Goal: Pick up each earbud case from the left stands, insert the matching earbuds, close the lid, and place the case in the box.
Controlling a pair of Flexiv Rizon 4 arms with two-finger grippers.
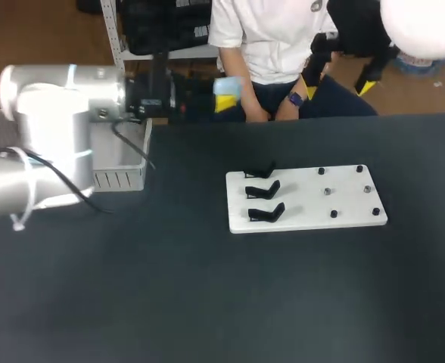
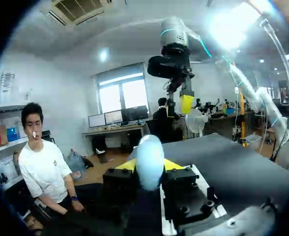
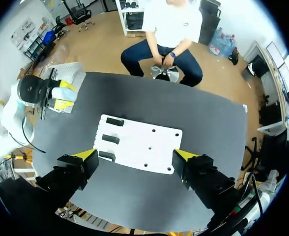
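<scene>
The left hand (image 2: 150, 166) is clenched on a pale blue case (image 2: 149, 156), held up clear of the worktop (image 1: 207, 302). The pick looks done, and all three stands (image 1: 265, 190) on the board (image 1: 306, 206) are bare. The case is oval, its long axis running straight out along the fingers with the rounded end pointing away from the hand. Whether its lid is open cannot be told. Next probably comes filling it, or carrying it to the box (image 1: 120, 180) beside the left arm. The right hand (image 3: 134, 156) hangs released high over the board.

Stands (image 1: 264, 190) on board's (image 1: 302, 200) left, box (image 1: 120, 180) leftward
</scene>
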